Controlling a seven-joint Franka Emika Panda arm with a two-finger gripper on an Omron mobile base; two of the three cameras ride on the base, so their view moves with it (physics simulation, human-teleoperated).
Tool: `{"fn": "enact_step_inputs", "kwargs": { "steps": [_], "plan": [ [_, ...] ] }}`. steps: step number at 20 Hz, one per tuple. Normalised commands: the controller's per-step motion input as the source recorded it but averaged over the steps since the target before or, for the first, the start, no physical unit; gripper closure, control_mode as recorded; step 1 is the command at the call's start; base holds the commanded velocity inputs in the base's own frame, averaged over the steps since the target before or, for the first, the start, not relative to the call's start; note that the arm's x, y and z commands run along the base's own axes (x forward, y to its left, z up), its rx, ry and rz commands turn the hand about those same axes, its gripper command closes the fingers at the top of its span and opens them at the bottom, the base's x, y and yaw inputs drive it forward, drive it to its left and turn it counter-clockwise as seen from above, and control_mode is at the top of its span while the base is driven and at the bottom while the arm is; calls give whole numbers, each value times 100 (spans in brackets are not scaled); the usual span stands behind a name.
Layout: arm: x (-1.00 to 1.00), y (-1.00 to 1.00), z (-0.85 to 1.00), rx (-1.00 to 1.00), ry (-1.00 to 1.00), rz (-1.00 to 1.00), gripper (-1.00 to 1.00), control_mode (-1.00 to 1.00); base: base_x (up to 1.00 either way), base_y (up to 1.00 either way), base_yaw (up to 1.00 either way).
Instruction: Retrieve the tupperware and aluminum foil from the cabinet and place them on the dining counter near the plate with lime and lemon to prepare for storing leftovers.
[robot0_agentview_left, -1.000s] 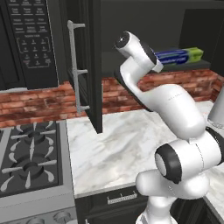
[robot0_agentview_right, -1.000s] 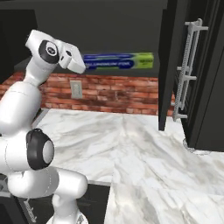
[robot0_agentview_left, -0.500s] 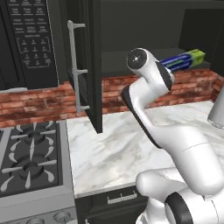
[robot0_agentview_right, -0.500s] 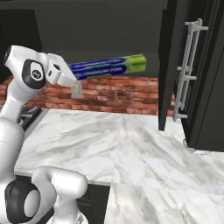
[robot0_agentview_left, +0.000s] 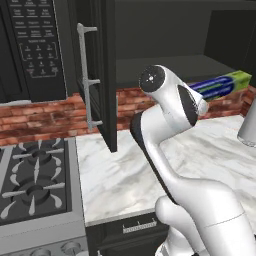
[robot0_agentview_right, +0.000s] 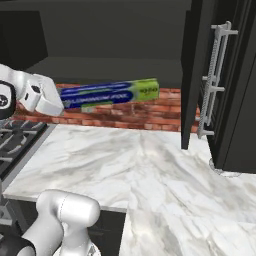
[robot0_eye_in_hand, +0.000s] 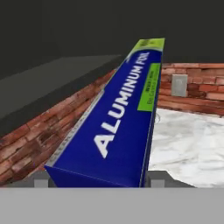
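With the hand (robot0_eye_in_hand: 93, 181) clamped on the aluminum foil (robot0_agentview_right: 110, 94), keep the box level and clear of the cabinet (robot0_agentview_right: 200, 70) door while carrying it away.

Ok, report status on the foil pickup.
Gripper shut on the aluminum foil, box held level, clear of the cabinet. Worktop below. Open cabinet door stands off its green end.

Red brick backsplash (robot0_agentview_right: 150, 115) behind marble worktop (robot0_agentview_right: 150, 170).
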Motion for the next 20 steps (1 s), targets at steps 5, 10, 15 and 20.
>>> {"fn": "enact_step_inputs", "kwargs": {
  "steps": [5,10,15,20],
  "plan": [
    [-97,0,0,3,20,-27,100,-100,0,0,0],
    [-60,0,-13,11,29,-5,100,-100,0,0,0],
    [-44,-2,-38,17,24,21,100,-100,0,0,0],
    [-29,-2,-51,14,12,33,100,-100,0,0,0]
  ]
}}
